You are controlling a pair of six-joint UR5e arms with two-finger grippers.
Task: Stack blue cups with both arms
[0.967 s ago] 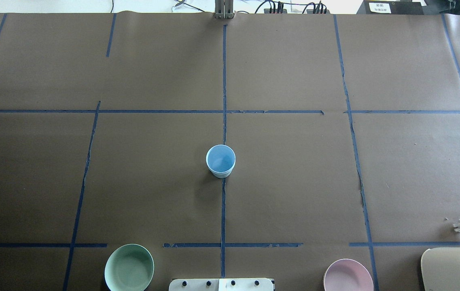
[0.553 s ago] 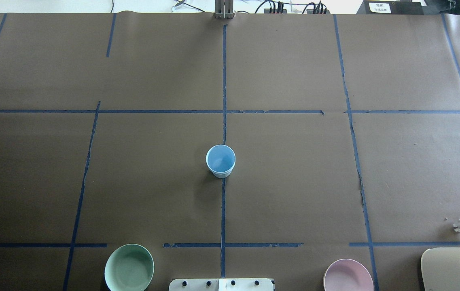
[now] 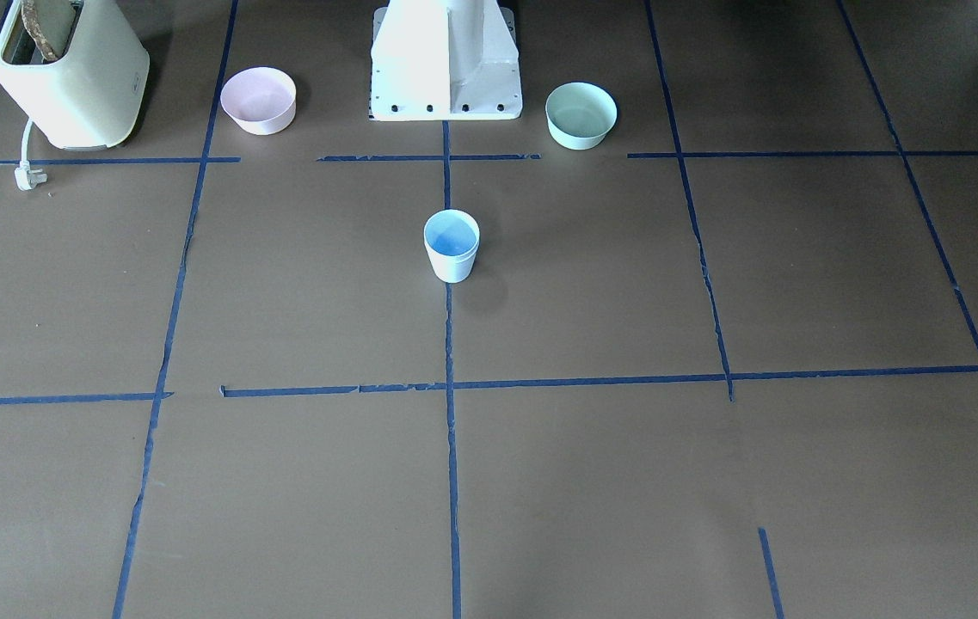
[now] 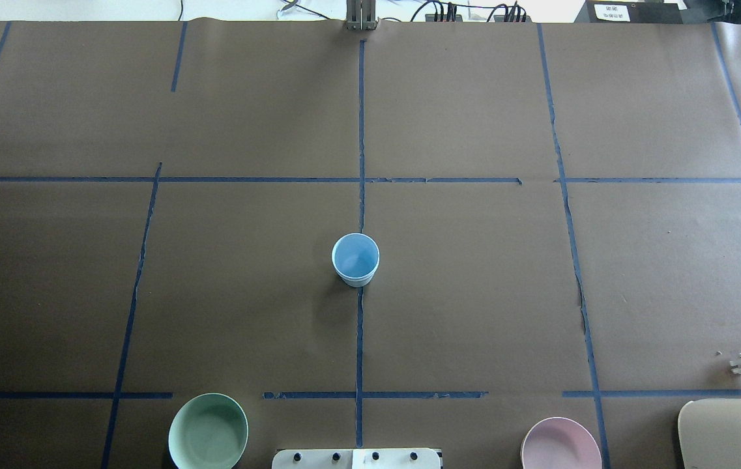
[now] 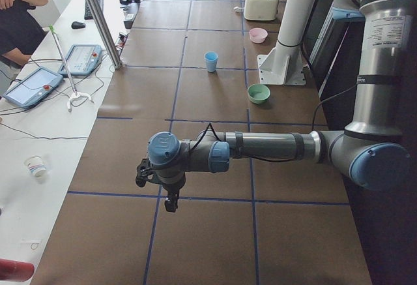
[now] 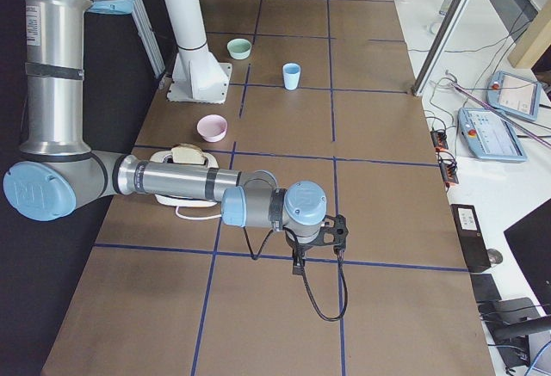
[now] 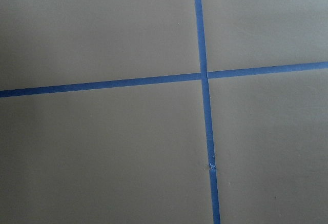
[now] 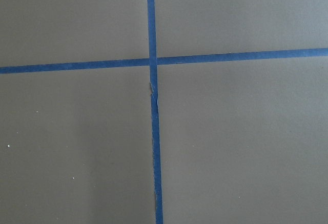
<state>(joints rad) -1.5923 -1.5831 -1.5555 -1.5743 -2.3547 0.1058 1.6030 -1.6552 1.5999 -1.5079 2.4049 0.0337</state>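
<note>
One pale blue cup [image 4: 355, 259] stands upright on the centre tape line of the table; it also shows in the front view [image 3: 452, 245] and both side views [image 5: 210, 61] [image 6: 292, 76]. Only one cup shape shows, and I cannot tell whether a second cup is nested in it. My left gripper [image 5: 146, 173] hangs over the table's left end, far from the cup. My right gripper [image 6: 331, 231] hangs over the right end, also far away. Both show only in the side views, and they are open. The wrist views show only brown paper and blue tape.
A green bowl [image 4: 208, 431] and a pink bowl [image 4: 560, 446] sit on either side of the white pedestal [image 3: 445, 69]. A cream toaster [image 3: 67, 77] with its plug [image 3: 27, 176] stands beyond the pink bowl. A person [image 5: 16, 21] and pendants are at a side bench.
</note>
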